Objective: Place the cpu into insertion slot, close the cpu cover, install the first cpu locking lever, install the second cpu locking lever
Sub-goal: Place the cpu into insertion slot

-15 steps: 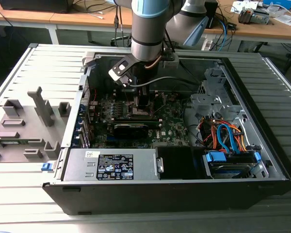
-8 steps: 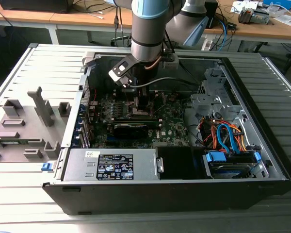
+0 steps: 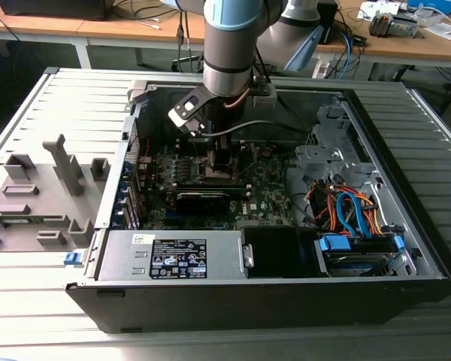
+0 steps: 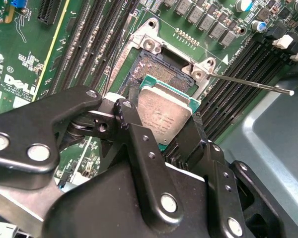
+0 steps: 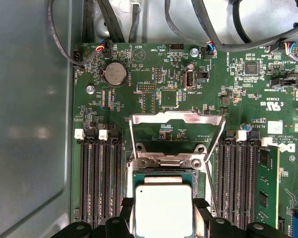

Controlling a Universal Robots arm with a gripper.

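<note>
First step in hand: the fingers [image 4: 137, 141] grasp the cpu [image 4: 164, 113] by its edges just above the open socket [image 4: 156, 69], at twelve o'clock of the black card [image 3: 203, 200] in the exterior view. The cpu cover [image 5: 176, 119] stands raised. Seating likely calls for square alignment.

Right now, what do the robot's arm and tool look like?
The arm is a silver-grey tube with light blue bands and a black ring. A grey cable loops off its wrist. The tool is black, jointed links with round silver pins.
</note>
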